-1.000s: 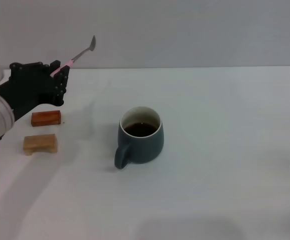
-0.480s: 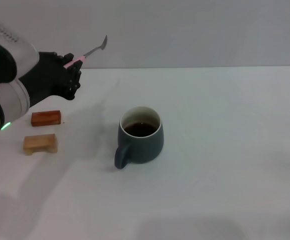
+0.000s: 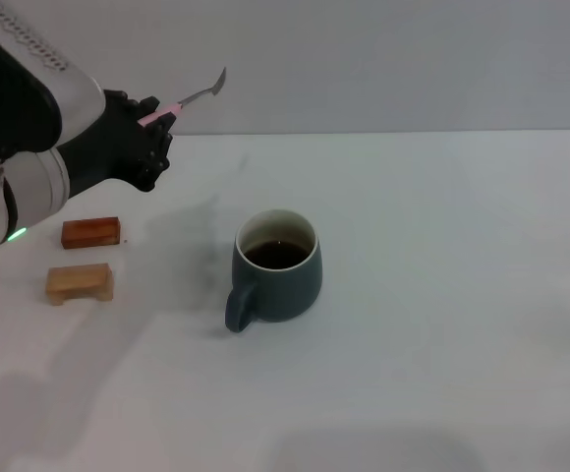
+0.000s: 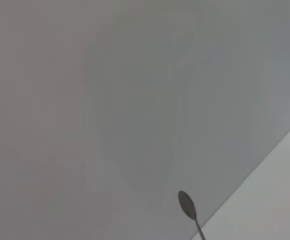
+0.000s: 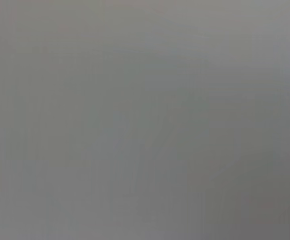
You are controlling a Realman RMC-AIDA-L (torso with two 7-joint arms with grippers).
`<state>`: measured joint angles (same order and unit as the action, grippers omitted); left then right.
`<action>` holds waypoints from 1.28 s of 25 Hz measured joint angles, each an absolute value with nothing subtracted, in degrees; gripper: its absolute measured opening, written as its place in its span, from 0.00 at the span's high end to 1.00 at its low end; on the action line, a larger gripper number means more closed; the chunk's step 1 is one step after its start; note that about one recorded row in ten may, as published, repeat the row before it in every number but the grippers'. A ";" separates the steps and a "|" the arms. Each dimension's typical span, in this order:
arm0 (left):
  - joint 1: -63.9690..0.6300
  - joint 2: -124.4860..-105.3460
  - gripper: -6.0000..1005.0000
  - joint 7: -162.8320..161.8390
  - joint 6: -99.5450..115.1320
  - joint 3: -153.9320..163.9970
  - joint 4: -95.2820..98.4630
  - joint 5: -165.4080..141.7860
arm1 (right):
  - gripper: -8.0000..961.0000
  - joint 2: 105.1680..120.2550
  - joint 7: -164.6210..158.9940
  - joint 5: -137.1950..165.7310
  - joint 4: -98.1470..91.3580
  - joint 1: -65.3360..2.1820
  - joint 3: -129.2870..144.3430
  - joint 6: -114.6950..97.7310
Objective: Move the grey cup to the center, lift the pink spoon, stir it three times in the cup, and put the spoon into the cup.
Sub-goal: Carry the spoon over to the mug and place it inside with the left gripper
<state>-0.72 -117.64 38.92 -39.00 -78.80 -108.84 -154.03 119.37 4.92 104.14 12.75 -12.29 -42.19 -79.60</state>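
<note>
The grey cup [image 3: 277, 265] stands upright near the table's middle, with dark brown liquid inside and its handle toward the front left. My left gripper [image 3: 152, 126] is shut on the pink spoon [image 3: 189, 99], held in the air to the upper left of the cup. The spoon's pink handle is in the fingers and its metal bowl points up and to the right. The spoon's bowl also shows in the left wrist view [image 4: 187, 205] against the grey wall. The right gripper is out of view.
A reddish-brown block [image 3: 90, 232] and a tan wooden block [image 3: 80, 282] lie on the white table [image 3: 442, 295] to the left of the cup, below my left arm. The right wrist view shows only plain grey.
My left gripper has carried the spoon to the right and slightly up, closer to the cup. The cup and blocks have not moved.
</note>
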 joint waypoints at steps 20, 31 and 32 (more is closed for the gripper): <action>-3.42 -117.84 0.86 56.55 -54.08 -80.14 -115.13 -153.83 | 0.99 119.35 5.17 102.17 12.56 -12.13 -42.52 -79.72; -4.12 -117.78 0.86 64.29 -54.02 -81.79 -112.81 -152.58 | 0.99 119.31 5.29 100.39 11.58 -12.07 -43.08 -79.27; -4.13 -117.77 0.86 65.02 -54.02 -81.95 -112.54 -152.21 | 0.99 119.34 5.30 100.36 11.58 -12.08 -43.07 -79.23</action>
